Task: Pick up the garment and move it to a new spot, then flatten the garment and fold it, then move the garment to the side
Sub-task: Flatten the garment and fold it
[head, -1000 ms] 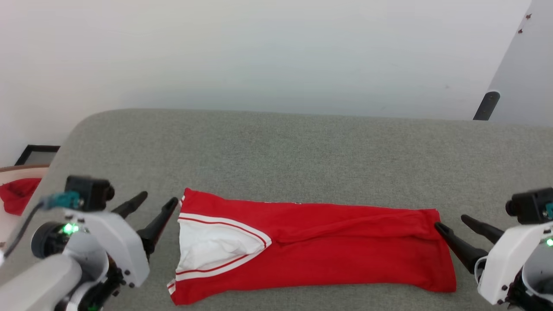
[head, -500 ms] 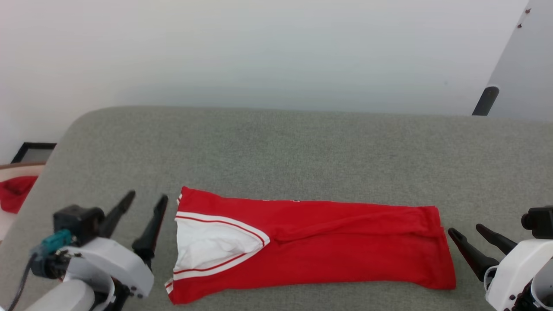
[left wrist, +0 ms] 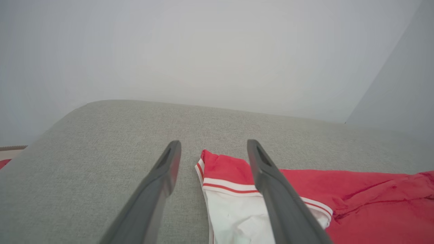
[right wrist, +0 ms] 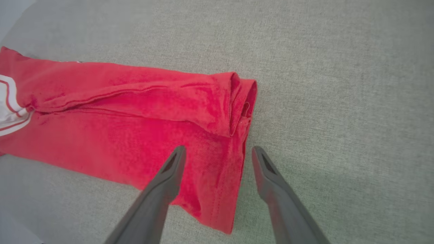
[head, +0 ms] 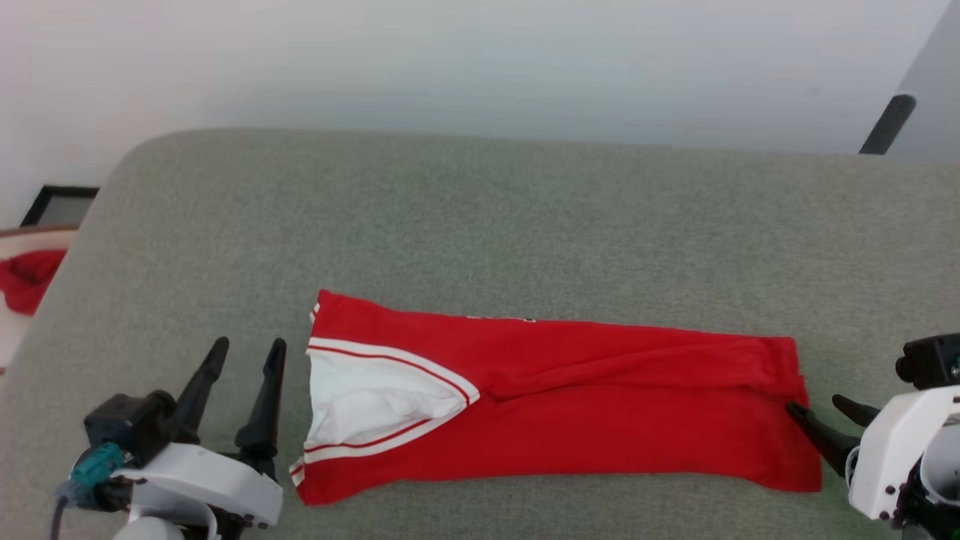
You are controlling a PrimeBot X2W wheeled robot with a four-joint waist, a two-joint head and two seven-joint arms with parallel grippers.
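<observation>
Garment (head: 555, 405) folded flat on counter (head: 480, 225) | L gripper (head: 249, 343) beside its white end, jaws apart | R gripper (head: 815, 403) at hem end, jaws apart

One garment (head: 570, 405), on one grey counter (head: 480, 210). Two end effectors, a left end effector (head: 249, 345) and a right end effector (head: 815, 403), each with two dark fingers (head: 262, 405), four in all. One small red cloth lump (head: 28, 277) in one pale round container (head: 37, 234). One dark frame (head: 60, 204) and one dark rod (head: 889, 124)
</observation>
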